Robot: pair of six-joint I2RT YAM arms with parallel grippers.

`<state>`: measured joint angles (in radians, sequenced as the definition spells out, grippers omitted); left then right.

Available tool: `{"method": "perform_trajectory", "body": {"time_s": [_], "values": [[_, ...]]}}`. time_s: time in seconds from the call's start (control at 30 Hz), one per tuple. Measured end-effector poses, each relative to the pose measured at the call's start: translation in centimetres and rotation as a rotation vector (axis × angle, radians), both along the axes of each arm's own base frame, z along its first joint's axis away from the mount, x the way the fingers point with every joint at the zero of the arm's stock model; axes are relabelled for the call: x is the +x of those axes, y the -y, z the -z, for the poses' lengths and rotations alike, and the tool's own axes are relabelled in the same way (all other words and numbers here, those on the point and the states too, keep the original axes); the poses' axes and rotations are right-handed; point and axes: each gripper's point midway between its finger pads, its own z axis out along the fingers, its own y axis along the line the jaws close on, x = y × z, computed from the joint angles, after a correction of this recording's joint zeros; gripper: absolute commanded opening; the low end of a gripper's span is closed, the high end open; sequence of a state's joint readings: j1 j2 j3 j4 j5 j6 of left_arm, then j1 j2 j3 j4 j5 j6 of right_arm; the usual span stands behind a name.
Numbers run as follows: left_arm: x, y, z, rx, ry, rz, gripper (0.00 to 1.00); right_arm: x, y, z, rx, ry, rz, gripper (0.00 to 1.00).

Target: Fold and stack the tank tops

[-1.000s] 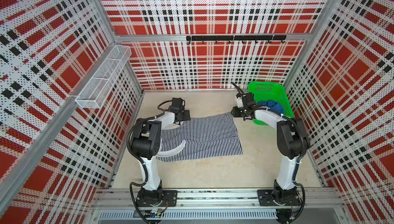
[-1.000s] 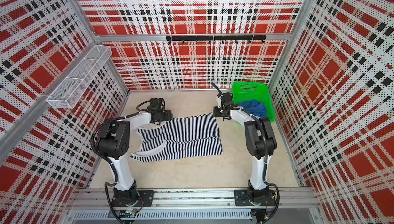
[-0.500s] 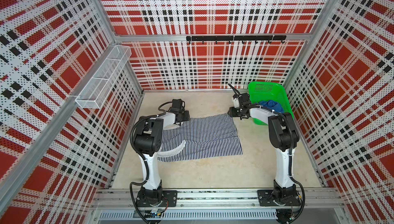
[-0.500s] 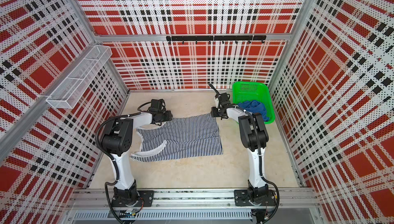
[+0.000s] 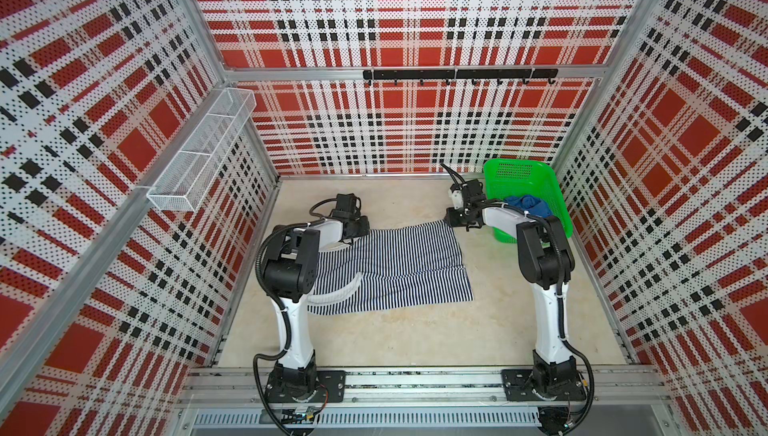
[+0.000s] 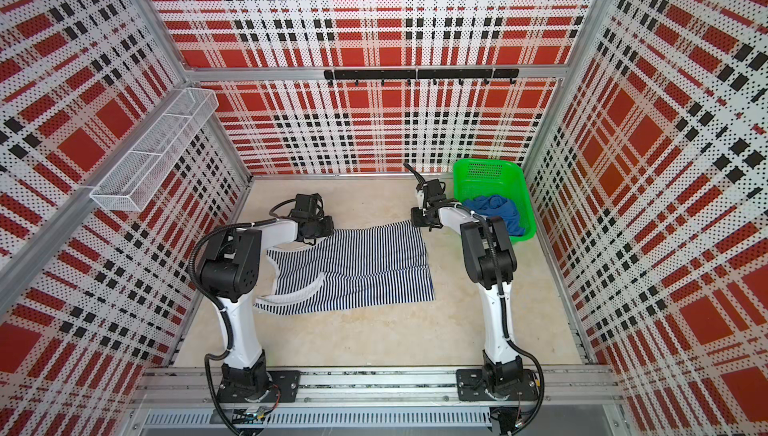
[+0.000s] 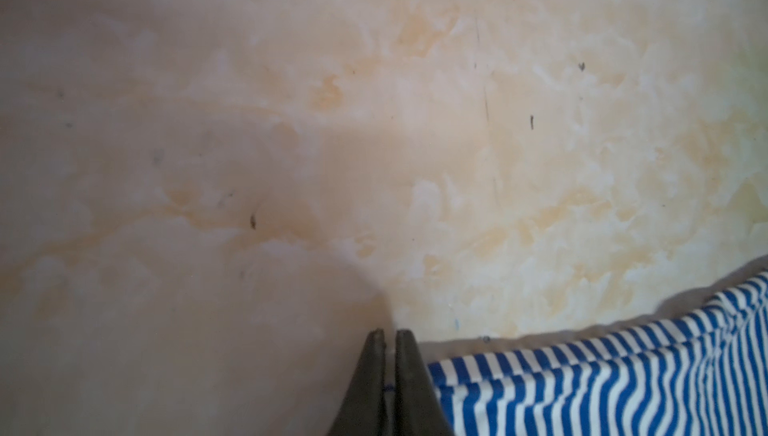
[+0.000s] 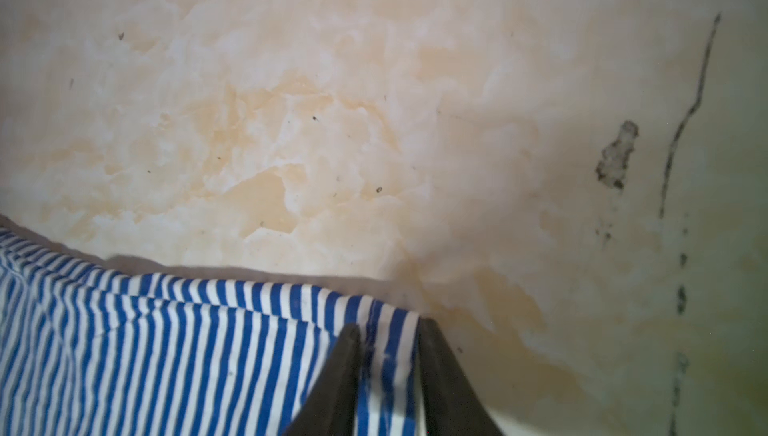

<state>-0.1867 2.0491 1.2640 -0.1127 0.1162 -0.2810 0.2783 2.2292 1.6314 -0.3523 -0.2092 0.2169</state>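
Observation:
The navy-and-white striped tank top (image 5: 399, 268) (image 6: 357, 268) lies spread flat on the beige table in both top views. My left gripper (image 5: 360, 230) (image 6: 325, 227) is down at its far left corner. In the left wrist view its fingers (image 7: 386, 332) are pressed together, a sliver of striped cloth (image 7: 602, 371) caught between them. My right gripper (image 5: 457, 222) (image 6: 419, 222) is at the far right corner; in the right wrist view its fingers (image 8: 388, 324) are closing on the cloth corner (image 8: 166, 351). The royal blue tank top (image 5: 530, 205) (image 6: 496, 209) lies crumpled in the basket.
The green mesh basket (image 5: 519, 162) (image 6: 486, 162) stands at the back right, just behind the right arm. A white wire shelf (image 5: 199, 155) hangs on the left wall and a black hook rail (image 5: 457, 74) on the back wall. Bare table lies in front of the striped top.
Both grippers are closing on the far corners of the striped top. The right arm's elbow has swung in towards the middle and back. The cloth itself lies as before.

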Motion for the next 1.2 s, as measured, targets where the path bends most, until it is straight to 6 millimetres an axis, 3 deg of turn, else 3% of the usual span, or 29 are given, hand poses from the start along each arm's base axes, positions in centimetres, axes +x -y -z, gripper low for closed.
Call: {"method": "perform_trajectory", "body": {"time_s": [0.13, 0.43, 0.63, 0.77, 0.93, 1.07, 1.2], "values": [[0.4, 0.2, -0.4, -0.002, 0.005, 0.005, 0.00, 0.2, 0.0, -0.4, -0.006, 0.007, -0.003, 0.00], [3.0, 1.2, -3.6, 0.008, 0.077, 0.046, 0.00, 0.9, 1.1, -0.7, -0.080, 0.053, -0.021, 0.00], [3.1, 1.7, -4.2, 0.026, 0.092, 0.073, 0.00, 0.2, 1.7, -3.0, -0.119, 0.114, -0.058, 0.00], [1.6, 1.7, -4.3, 0.057, 0.083, 0.080, 0.00, -1.8, 2.1, -5.3, -0.122, 0.174, -0.086, 0.00], [-1.9, 2.1, -6.1, 0.105, 0.113, 0.081, 0.00, -4.9, 2.5, -7.6, -0.099, 0.246, -0.121, 0.00], [-5.2, 2.8, -7.6, 0.118, 0.165, 0.075, 0.00, -7.8, 2.9, -7.8, -0.085, 0.268, -0.138, 0.00], [-8.2, 2.2, -7.5, 0.125, 0.177, 0.037, 0.00, -11.2, 3.1, -7.0, -0.080, 0.254, -0.156, 0.00]]}}
